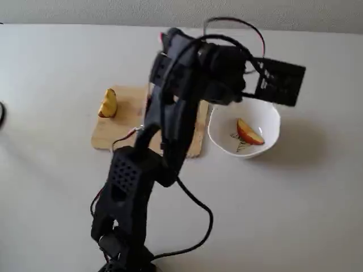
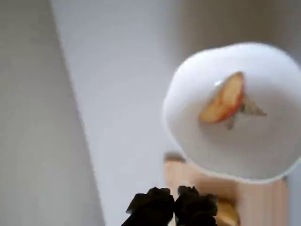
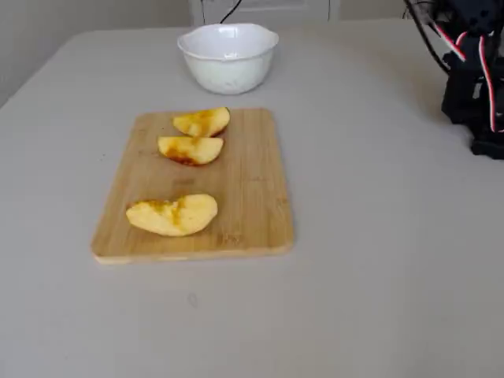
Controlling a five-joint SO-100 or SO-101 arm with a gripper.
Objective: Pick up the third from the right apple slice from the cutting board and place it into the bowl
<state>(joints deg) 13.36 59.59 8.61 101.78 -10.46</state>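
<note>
Nearest in a fixed view, three yellow wedges (image 3: 173, 215) lie on the cutting board (image 3: 252, 189): one by its near edge, two toward its far edge. Beyond the far edge stands the white bowl (image 3: 228, 57), and the apple slice (image 2: 225, 100) rests inside it, pale flesh turned up beside the butterfly mark (image 2: 251, 108). Such a slice is probably light, damp and slippery, firm yet easily bruised; across flesh and skin at its thick middle looks the best hold. In the wrist view the gripper (image 2: 175, 200) shows closed and empty, its tips together above the board's corner. The arm (image 1: 170, 130) hides much of the board from the other fixed view.
</note>
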